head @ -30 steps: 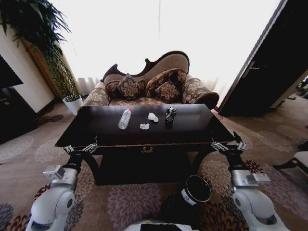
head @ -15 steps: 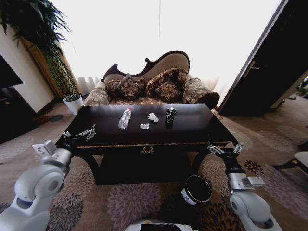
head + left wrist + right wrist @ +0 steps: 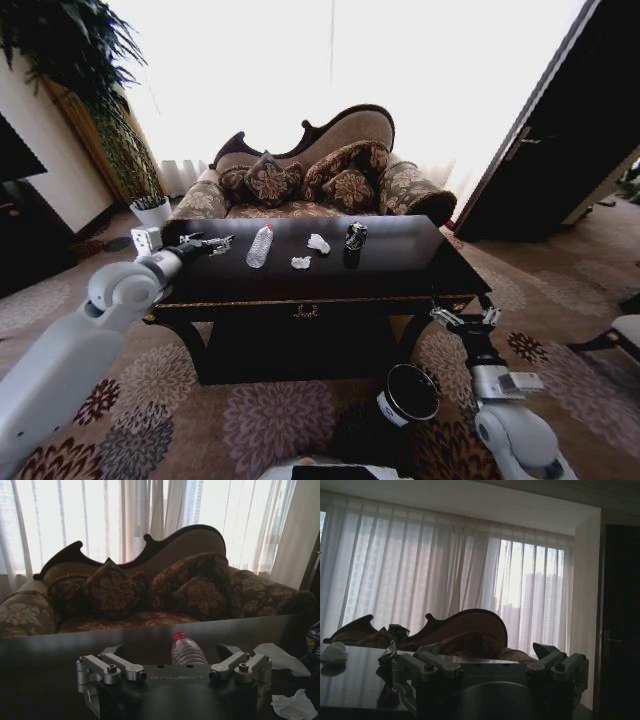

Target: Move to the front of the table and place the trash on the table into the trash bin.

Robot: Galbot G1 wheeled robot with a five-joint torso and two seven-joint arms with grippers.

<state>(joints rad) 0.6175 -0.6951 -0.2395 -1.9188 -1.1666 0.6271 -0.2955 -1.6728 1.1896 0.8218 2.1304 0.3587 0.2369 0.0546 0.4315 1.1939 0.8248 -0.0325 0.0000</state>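
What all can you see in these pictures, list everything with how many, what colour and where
table: 1, dark, glossy, centre
paper wads: 2, white, mid-table
crushed can: 1, dark, right of the wads
plastic bottle: 1, clear, lying left of the wads
trash bin: 1, black, floor before the table
sofa: 1, patterned, behind the table
plant: 1, green, far left
left gripper: open, over the table's left end
right gripper: open, low by the table's front right corner

Table (image 3: 400, 262) with bottle (image 3: 259, 246), wads (image 3: 317, 243), can (image 3: 354, 237)

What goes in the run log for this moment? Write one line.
left tool: open, over table, facing bottle | right tool: open, low by table's right front corner | trash bin: on floor
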